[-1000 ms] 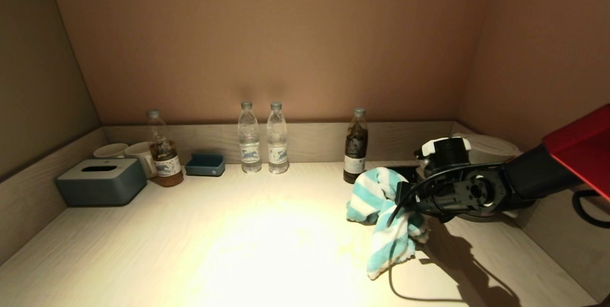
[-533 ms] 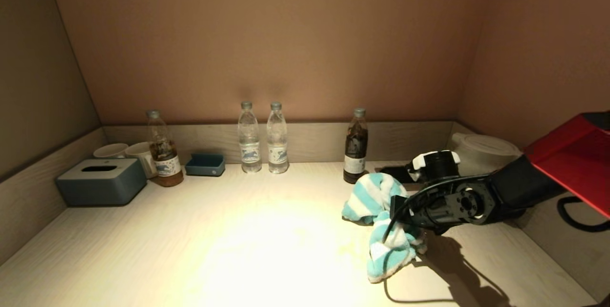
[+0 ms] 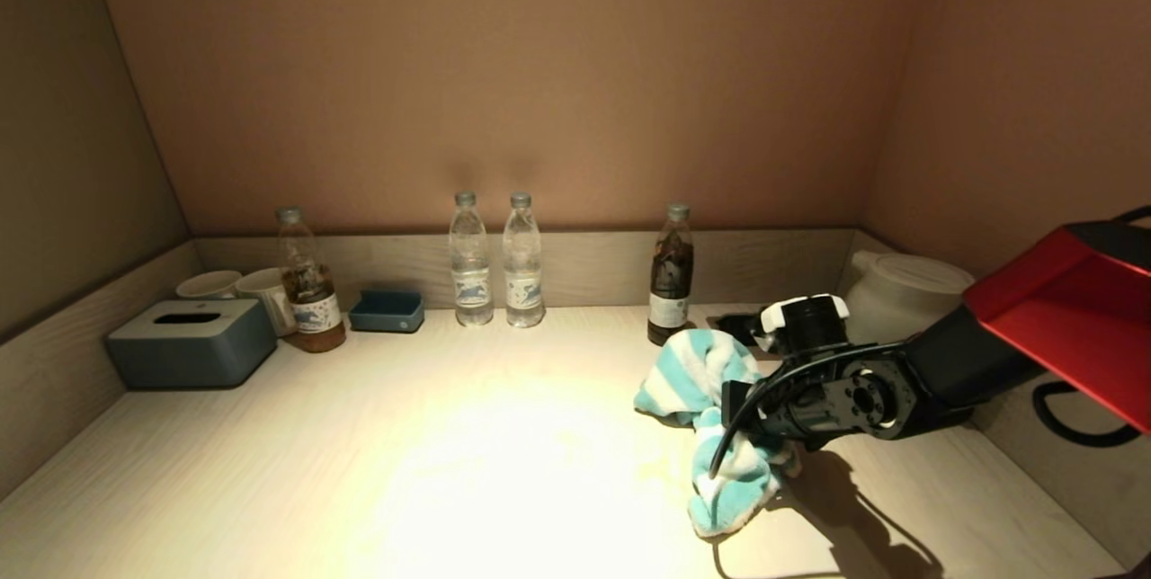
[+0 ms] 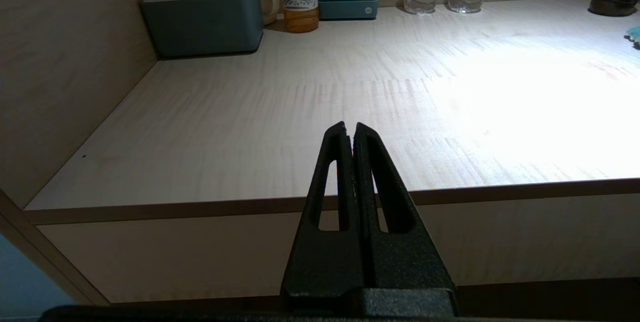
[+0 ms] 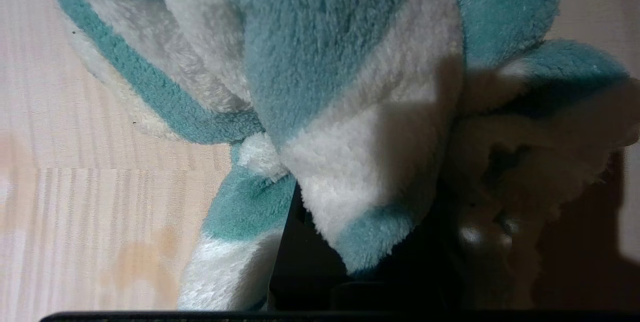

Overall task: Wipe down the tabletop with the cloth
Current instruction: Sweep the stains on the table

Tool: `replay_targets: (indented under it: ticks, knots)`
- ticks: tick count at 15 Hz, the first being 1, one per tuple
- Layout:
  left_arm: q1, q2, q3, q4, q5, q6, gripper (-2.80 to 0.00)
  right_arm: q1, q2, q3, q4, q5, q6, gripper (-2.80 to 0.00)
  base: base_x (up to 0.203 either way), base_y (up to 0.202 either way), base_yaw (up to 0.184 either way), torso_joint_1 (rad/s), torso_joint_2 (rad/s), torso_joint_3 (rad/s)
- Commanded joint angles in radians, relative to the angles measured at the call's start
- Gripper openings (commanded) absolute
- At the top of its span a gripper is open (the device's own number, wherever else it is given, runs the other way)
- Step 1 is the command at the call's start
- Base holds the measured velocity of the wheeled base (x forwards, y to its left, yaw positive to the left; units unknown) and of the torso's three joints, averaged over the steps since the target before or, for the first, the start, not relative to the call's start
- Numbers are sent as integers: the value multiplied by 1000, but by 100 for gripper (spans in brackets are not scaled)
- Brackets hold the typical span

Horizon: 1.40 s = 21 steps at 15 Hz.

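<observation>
Pale wood-grain tabletop point(image 3: 360, 471) filling lower half of head view, bright light patch sitting at centre. Along back edge, left to right: grey-blue tissue box point(image 3: 191, 342) sitting at far left, two white mugs point(image 3: 236, 289) standing behind it, amber-liquid bottle point(image 3: 307, 291), small blue tray point(image 3: 388, 310), two clear water bottles point(image 3: 495, 261) standing side by side at centre, dark bottle point(image 3: 673, 275), white lidded container point(image 3: 899, 296) resting at right. Teal-and-white striped cloth point(image 3: 715, 413) lying bunched at lower right, touching surface.

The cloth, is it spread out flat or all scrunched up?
Scrunched up. The cloth is bunched in folds in the right gripper, one end drooping onto the table; nothing lies flat.
</observation>
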Motion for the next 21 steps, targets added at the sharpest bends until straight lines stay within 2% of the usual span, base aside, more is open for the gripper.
replay_targets:
  ticks: [1,13,17,21]
  knots:
    - [0,0,0,0,0,0,-280,16,4,-1,1,2,2,-280,0,0,0,0,0,0]
    - [0,0,0,0,0,0,-280,107,0,-13,1,-7,-13,-280,0,0,0,0,0,0]
    - [0,0,0,0,0,0,-280,192,1,-53,3,-11,-33,-280,0,0,0,0,0,0]
    - [0,0,0,0,0,0,-280,237,24,-103,6,-13,-40,-280,0,0,0,0,0,0]
